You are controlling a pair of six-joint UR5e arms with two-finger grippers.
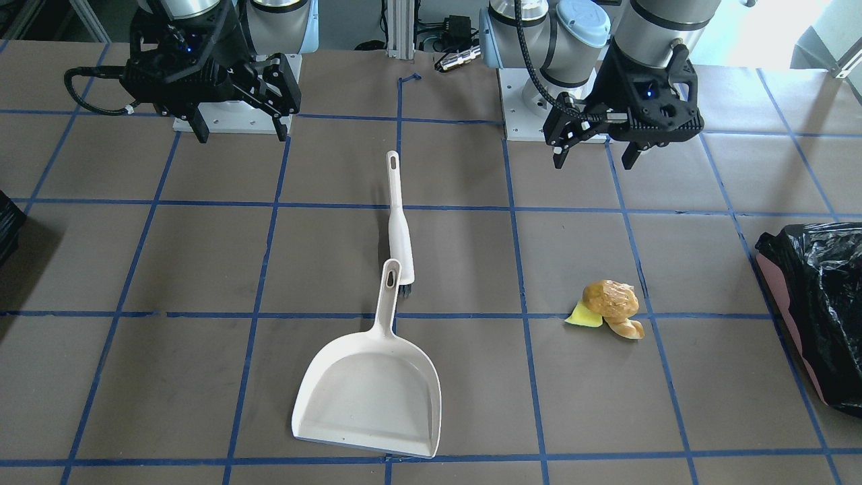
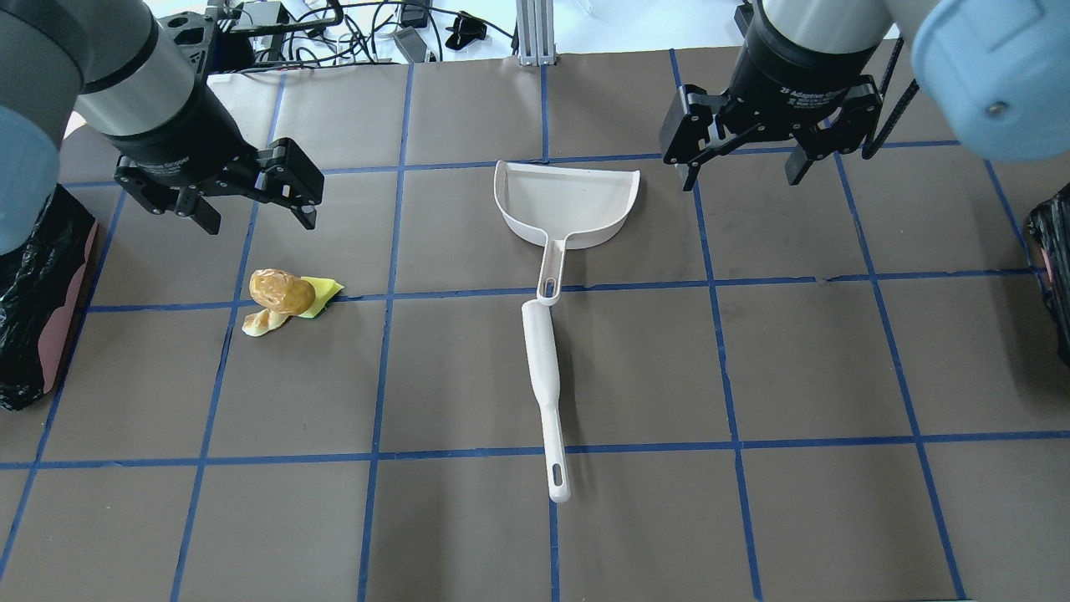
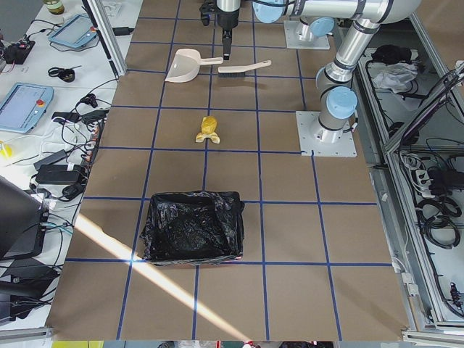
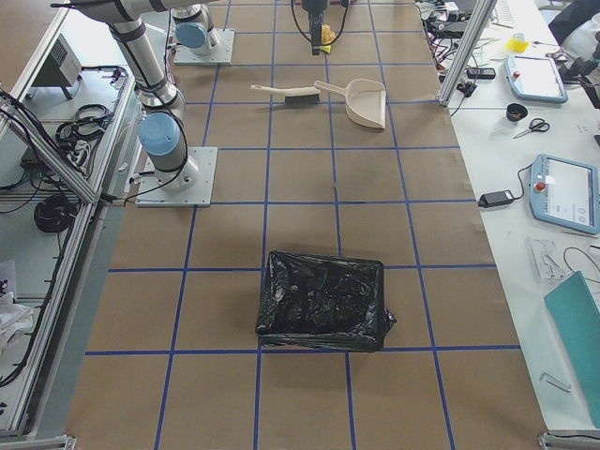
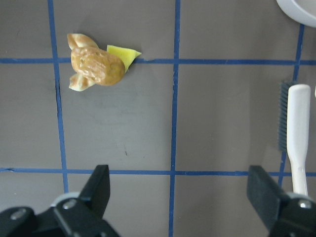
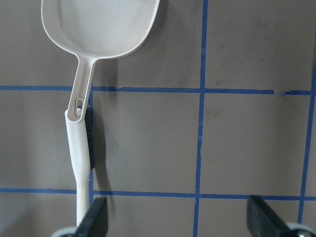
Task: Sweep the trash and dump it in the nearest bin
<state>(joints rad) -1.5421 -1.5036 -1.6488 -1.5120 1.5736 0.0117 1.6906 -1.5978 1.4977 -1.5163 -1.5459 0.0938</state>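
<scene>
I am observing both arms hanging above the counter (image 2: 836, 359), neither touching anything; the left gripper (image 2: 257, 219) is standing with its jaws spread apart and empty; the right gripper (image 2: 741, 178) is likewise standing wide apart and holding nothing.

The trash (image 2: 282, 293), a brownish bread-like lump with a paler piece beside it, is lying on a blue tape line (image 2: 468, 293) near the left gripper; a yellow scrap (image 2: 323, 288) is peeking out from under it.

The bin (image 2: 38, 251), lined with crinkly black plastic, is sitting at the counter's end on the robot's left, near the trash but not touching it; I am noting a second bin (image 2: 1055, 267) at the opposite end, well apart from the trash.

The white dustpan (image 2: 568, 205) is lying mid-counter, its mouth facing away from the robot; its handle tip is resting on the head of the white brush (image 2: 542, 368); the brush handle is pointing toward the robot; both tools are lying between the two grippers, untouched.
</scene>
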